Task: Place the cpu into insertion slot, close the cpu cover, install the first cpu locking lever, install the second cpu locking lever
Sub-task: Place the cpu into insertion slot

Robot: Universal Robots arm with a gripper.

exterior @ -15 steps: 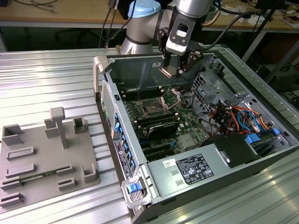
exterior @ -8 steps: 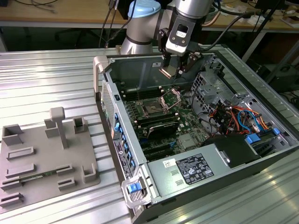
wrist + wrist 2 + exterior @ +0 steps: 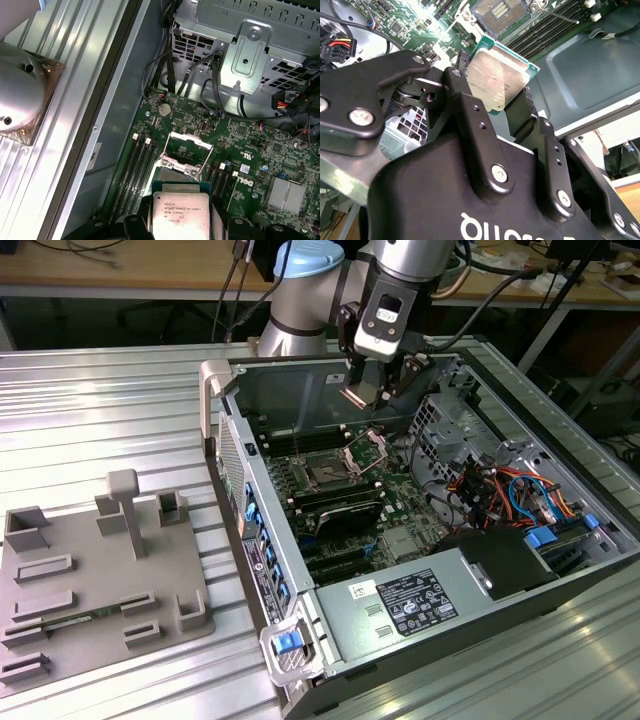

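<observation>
"Exterior view first: where is the chip?"

"Over the open grey metal computer case. The arm's black two-finger gripper hangs above the green motherboard, close to the case's far wall. It pinches the small flat square cpu, silvery on top with a tan-green rim. The chip is in the air, clear of the board."

"And the fingers?"

"Pressed against two opposite edges of the chip. In the second wrist view the black fingers clamp the cpu, the gripper closed on it. The first wrist view shows the cpu between them, metal face to the camera."

"The socket?"

"The square dark insertion slot, with its black plastic rim and shiny metal surround, lies bare on the motherboard between two banks of long black memory slots. In the second wrist view the insertion slot is apart from the chip. The thin silvery metal cpu cover, a hollow frame, stands raised at the slot's edge on the exterior view's right. In the first wrist view the cpu cover tilts up near the chip."

"Outside the case?"

"A grey plastic fixture tray lies on the ribbed metal table, on the exterior view's left."
</observation>
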